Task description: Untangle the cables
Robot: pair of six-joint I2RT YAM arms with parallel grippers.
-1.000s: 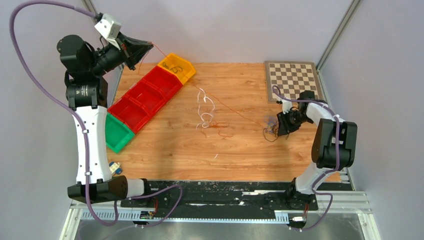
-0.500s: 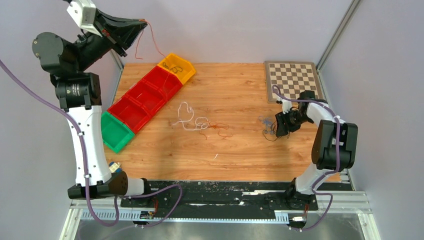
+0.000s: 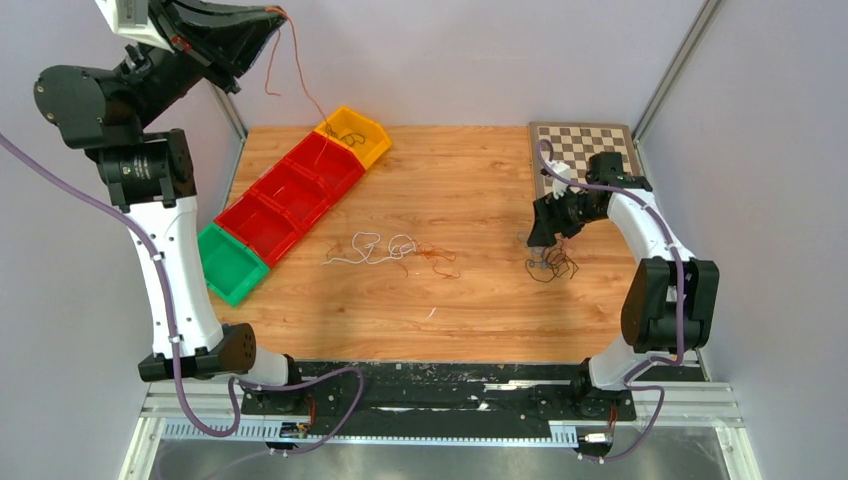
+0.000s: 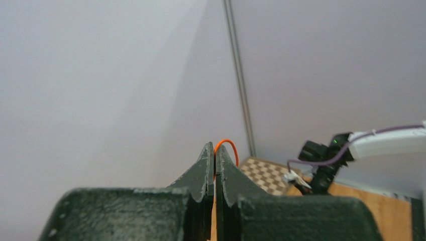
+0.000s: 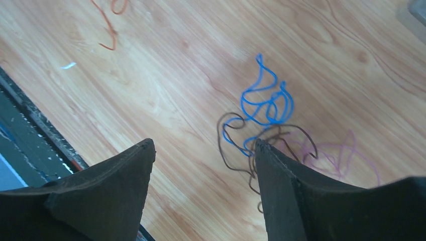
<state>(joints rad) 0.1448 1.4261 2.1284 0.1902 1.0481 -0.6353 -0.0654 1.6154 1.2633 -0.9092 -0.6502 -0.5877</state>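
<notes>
My left gripper is raised high at the back left, shut on a thin orange-red cable that hangs down toward the yellow bin; the wrist view shows the cable looping out between the closed fingers. A white cable and an orange-red strand lie on the table centre. My right gripper is open above a small tangle of blue, brown and faint purple cables. In the right wrist view the blue cable and brown cable lie beside the right finger.
A row of bins, yellow, red and green, runs diagonally at the left. A chessboard lies at the back right. A small white scrap lies near the front. The table's front edge is close in the right wrist view.
My left gripper rose higher and pulled the orange-red cable free of the small tangle at the right. The white cable settled flatter. My right gripper lifted off the small tangle and opened.
</notes>
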